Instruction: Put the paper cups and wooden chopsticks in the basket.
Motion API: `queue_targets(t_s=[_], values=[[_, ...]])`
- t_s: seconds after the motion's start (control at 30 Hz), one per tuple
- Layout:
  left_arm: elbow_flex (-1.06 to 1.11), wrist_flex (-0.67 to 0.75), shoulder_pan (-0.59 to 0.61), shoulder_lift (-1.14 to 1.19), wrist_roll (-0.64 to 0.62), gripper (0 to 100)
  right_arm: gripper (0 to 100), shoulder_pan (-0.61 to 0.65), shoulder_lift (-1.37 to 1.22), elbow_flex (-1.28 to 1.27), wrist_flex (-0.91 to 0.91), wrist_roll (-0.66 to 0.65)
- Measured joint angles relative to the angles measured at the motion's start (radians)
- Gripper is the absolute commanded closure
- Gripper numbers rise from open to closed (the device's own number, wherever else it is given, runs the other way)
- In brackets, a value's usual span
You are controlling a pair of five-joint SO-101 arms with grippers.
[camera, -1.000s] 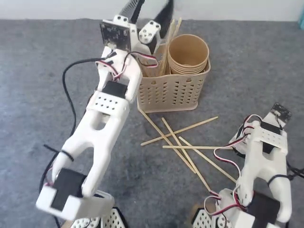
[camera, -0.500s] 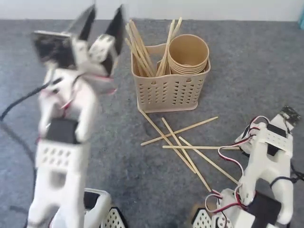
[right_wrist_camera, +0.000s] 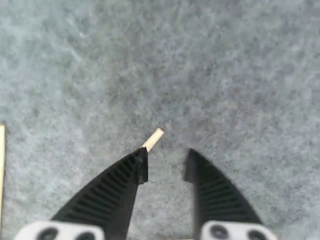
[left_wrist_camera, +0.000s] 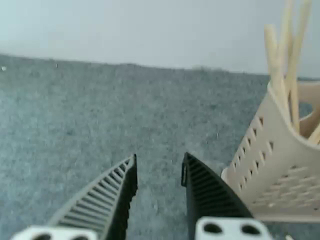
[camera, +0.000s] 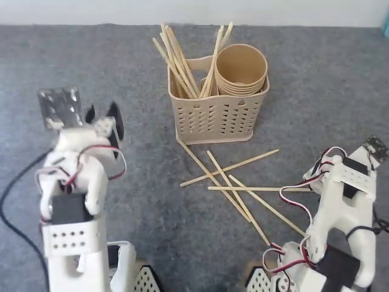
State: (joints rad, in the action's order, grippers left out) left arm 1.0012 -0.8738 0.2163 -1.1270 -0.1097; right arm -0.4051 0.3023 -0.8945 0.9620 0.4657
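A beige slotted basket (camera: 213, 118) stands at the back of the grey carpet. It holds a stack of paper cups (camera: 241, 68) and a leaning bundle of wooden chopsticks (camera: 181, 64). Several loose chopsticks (camera: 234, 182) lie crossed on the carpet in front of it. My left gripper (camera: 102, 115) hangs open and empty, left of the basket. In the left wrist view the left gripper (left_wrist_camera: 160, 165) faces bare carpet with the basket (left_wrist_camera: 280, 170) beside it. My right gripper (right_wrist_camera: 166, 160) is open just above the carpet, a chopstick end (right_wrist_camera: 154, 139) by one fingertip.
The right arm (camera: 343, 185) stands at the near right, beside the loose chopsticks' ends. A pale wall (left_wrist_camera: 150, 30) runs behind the carpet. The grey carpet (camera: 134, 170) lies open between the left arm and the basket.
My left arm has swung from over the basket back to the left and toward the near side, gripper open. The chopstick bundle stays in the basket. The right arm hardly moved.
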Motion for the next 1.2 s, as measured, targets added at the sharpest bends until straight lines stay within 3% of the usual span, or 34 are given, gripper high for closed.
queue_targets(t_s=[0.23, 0.37, 0.97, 1.1, 1.2], values=[[0.376, 0.127, 0.038, -0.193, 0.0, 86, 85.3, 0.035, 0.0, 0.0, -0.041, 0.035], [0.448, 0.153, 0.04, -0.293, 0.0, 86, 85.3, 0.044, 0.0, 0.0, -0.083, 0.057], [0.499, 0.153, 0.04, -0.427, 0.0, 86, 86.1, 0.044, -0.187, 0.087, -0.106, 0.064], [0.499, 0.15, 0.031, -0.431, 0.0, 86, 99.5, 0.044, -0.192, 0.092, -0.106, 0.064], [0.499, 0.147, 0.009, -0.431, 0.0, 86, 98.9, 0.041, -0.192, 0.091, -0.106, 0.064]])
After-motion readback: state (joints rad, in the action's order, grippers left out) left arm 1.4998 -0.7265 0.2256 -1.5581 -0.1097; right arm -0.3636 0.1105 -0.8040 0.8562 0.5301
